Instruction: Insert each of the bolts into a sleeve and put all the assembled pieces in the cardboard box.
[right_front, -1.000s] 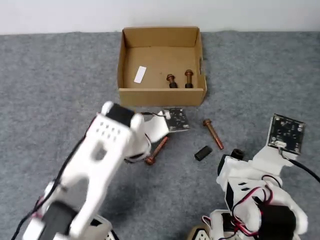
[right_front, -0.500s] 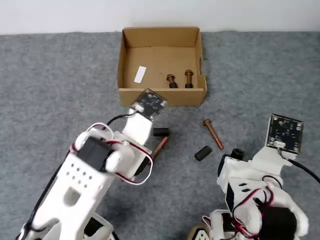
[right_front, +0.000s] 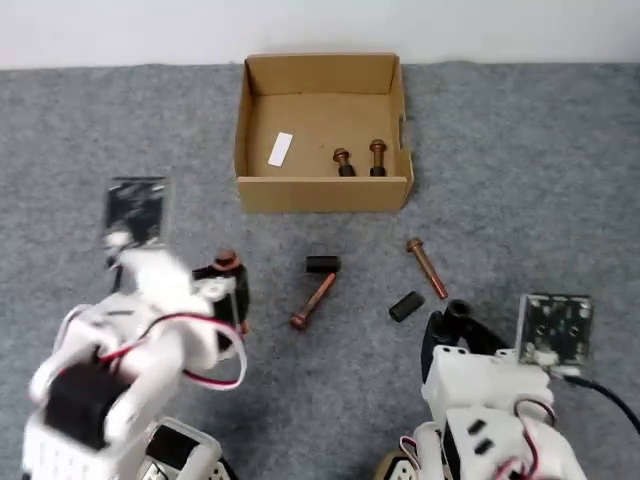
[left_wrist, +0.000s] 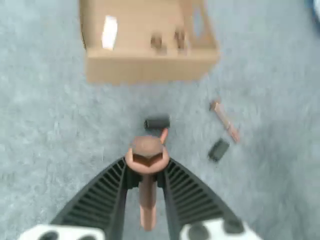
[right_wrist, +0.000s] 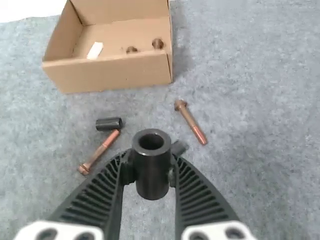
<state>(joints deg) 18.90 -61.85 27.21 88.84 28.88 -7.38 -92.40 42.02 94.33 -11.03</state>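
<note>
Grey carpet covers the table (right_front: 540, 150). The cardboard box (right_front: 322, 192) sits at twelve o'clock, with two assembled pieces (right_front: 377, 157) near its five o'clock corner. At eight o'clock the left gripper (left_wrist: 146, 167) is clamped on a copper bolt (left_wrist: 146, 197). At five o'clock the right gripper (right_wrist: 150, 161) is clamped on a black sleeve (right_wrist: 151, 176). One loose bolt (right_front: 314, 301) lies mid-table and another bolt (right_front: 427, 268) at its two o'clock. A spare sleeve (right_front: 321, 265) lies at the first's twelve o'clock, and a second sleeve (right_front: 405, 306) at its three.

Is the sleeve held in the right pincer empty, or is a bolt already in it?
Empty. The sleeve clamped in the right pincer shows an open, hollow bore with nothing inside.
</note>
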